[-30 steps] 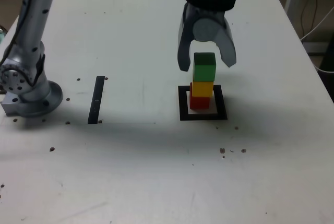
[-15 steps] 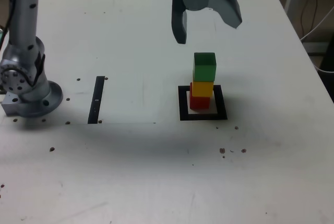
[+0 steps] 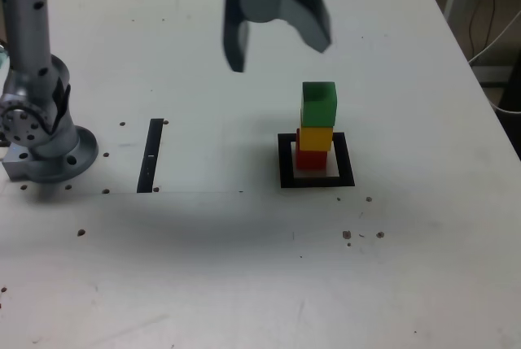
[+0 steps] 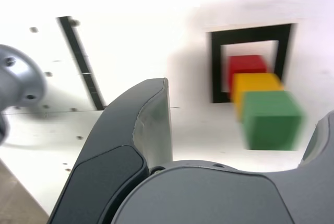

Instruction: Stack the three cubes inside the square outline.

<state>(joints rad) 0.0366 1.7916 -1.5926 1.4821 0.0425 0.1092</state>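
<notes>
While empty and wide open, end effector (image 3: 278, 46) above stacked cubes (image 3: 317, 125) in square outline (image 3: 317, 180)

3 cubes (image 3: 317, 126) matt, smooth; gripper (image 3: 278, 42) dark smooth plastic, slight sheen; table (image 3: 203, 268) matt white, speckled.
</notes>
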